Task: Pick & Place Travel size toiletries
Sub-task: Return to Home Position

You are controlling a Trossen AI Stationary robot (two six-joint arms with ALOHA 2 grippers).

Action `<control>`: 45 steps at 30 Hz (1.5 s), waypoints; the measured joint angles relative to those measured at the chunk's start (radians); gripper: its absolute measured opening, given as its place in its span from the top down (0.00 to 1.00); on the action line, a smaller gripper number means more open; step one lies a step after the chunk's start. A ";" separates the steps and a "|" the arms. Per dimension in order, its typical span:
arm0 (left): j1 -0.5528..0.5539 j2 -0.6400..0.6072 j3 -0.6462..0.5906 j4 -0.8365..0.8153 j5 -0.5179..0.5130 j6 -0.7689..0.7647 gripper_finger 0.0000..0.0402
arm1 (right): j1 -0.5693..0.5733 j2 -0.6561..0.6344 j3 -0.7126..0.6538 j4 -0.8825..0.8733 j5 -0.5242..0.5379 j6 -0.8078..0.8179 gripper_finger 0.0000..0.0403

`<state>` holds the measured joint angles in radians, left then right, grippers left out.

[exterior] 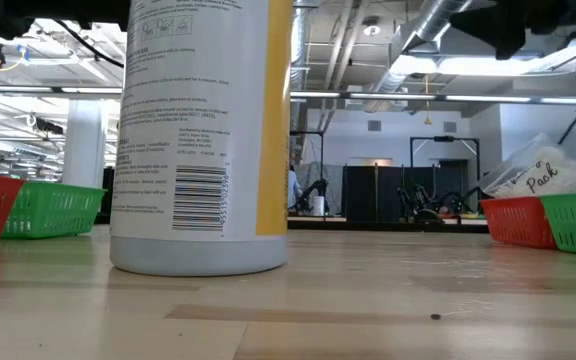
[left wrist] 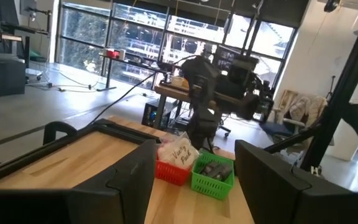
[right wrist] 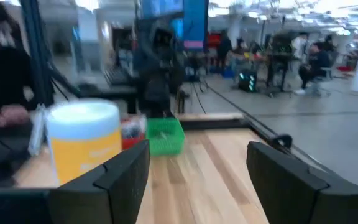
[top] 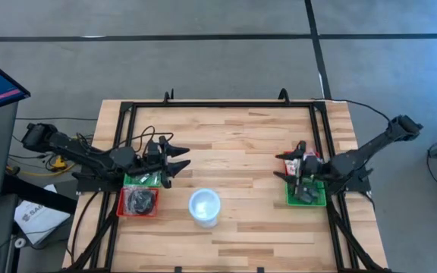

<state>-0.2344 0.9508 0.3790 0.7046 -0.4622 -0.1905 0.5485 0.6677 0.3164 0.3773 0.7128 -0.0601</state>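
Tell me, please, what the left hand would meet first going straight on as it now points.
The left hand would likely cross bare wooden table, then meet the right arm above the red and green baskets; the white round container seems off that line.

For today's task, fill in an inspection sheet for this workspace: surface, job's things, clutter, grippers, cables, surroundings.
Surface: wooden table, black frame.
Job's things: black items in left red basket; gray pieces in right green basket; white packet in right red basket.
Clutter: white tub mid-table.
Grippers: left gripper and right gripper open, empty, each by its own baskets.
Cables: black cables looped at the table's left side.
Surroundings: people beyond the table.
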 joint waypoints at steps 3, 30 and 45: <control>0.000 0.000 0.000 -0.012 0.013 0.029 0.48 | -0.021 -0.086 -0.040 0.006 -0.041 -0.007 0.37; 0.114 -0.370 -0.339 -0.005 0.097 -0.002 0.48 | -0.068 -0.576 -0.156 -0.299 0.011 -0.055 0.37; 0.164 -0.434 -0.372 -0.075 0.101 0.055 0.48 | -0.067 -0.664 -0.185 -0.432 0.056 -0.027 0.37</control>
<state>-0.0706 0.5167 0.0067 0.6291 -0.3616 -0.1354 0.4812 0.0032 0.1310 -0.0547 0.7688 -0.0871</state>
